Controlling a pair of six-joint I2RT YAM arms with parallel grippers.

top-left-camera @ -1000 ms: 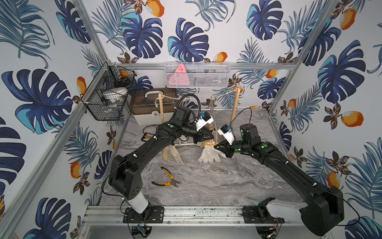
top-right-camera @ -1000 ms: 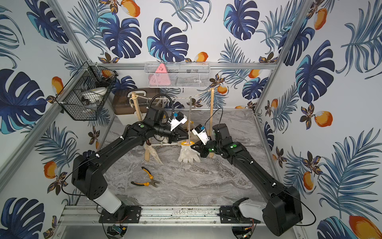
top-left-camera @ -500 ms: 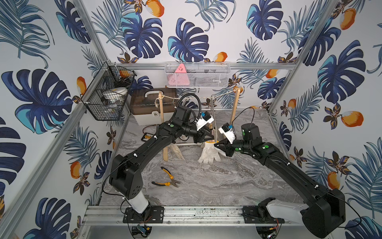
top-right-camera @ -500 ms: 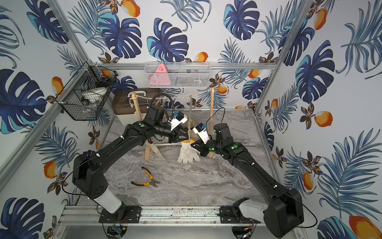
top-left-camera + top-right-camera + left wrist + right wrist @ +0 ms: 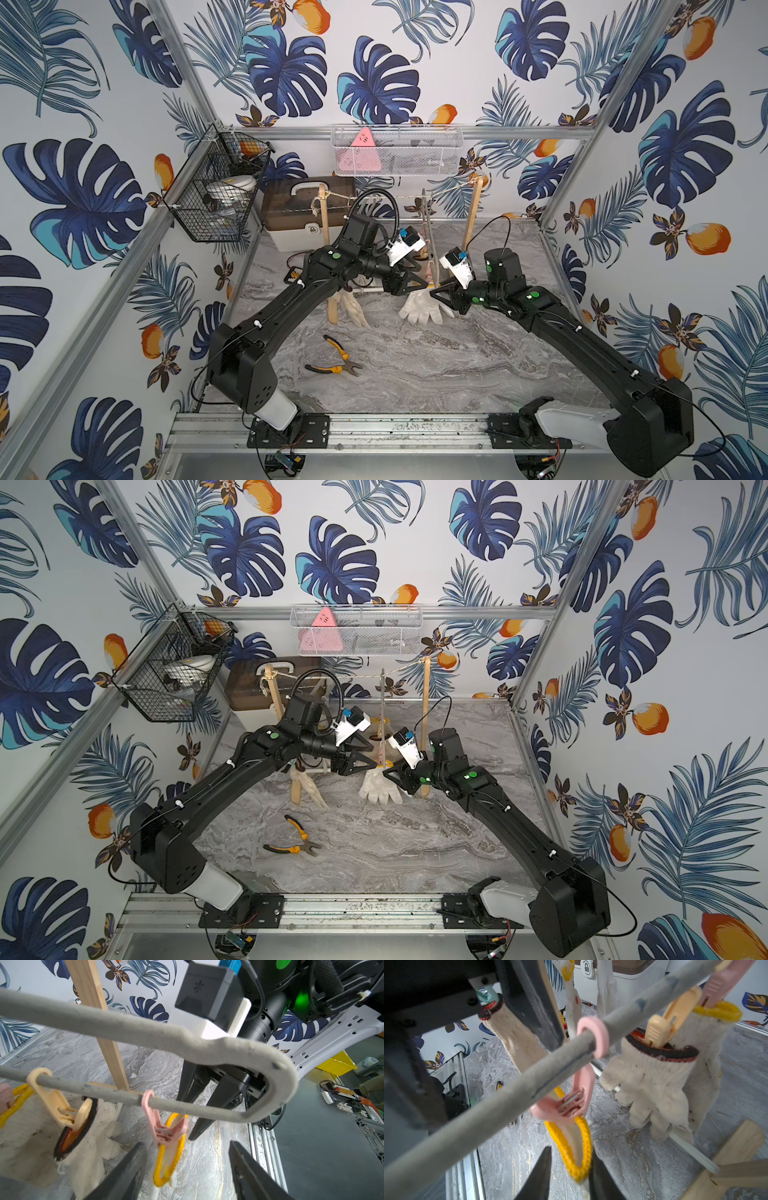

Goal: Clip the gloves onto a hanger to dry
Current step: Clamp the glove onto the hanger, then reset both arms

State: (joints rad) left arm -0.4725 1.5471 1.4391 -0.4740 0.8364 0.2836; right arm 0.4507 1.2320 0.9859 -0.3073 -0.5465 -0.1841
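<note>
A grey padded hanger [image 5: 145, 1028] hangs between wooden posts, and several cream gloves are clipped to its lower bar [image 5: 508, 1093]. A pink clip [image 5: 164, 1128] [image 5: 566, 1103] grips the yellow cuff of one glove [image 5: 422, 309] [image 5: 380, 789]. Beside it a peach clip [image 5: 62, 1109] holds a glove with a dark red-black cuff [image 5: 652, 1078]. My left gripper [image 5: 187, 1142] [image 5: 424, 282] stands open on either side of the yellow cuff [image 5: 168, 1159], touching nothing. My right gripper [image 5: 571, 1153] [image 5: 434, 293] faces it, jaws apart, with the yellow cuff [image 5: 577, 1147] hanging between them against one finger.
Orange-handled pliers [image 5: 338, 357] lie on the marble table in front of the rack. A brown-lidded box [image 5: 307, 212] stands at the back left. A black wire basket [image 5: 216, 195] and a white mesh basket [image 5: 395, 149] hang on the walls. A further glove [image 5: 353, 307] hangs by the left post [image 5: 330, 266].
Both grippers have opened their jaws. The yellow-cuffed glove now hangs from the pink clip alone. The arms have hardly shifted.
</note>
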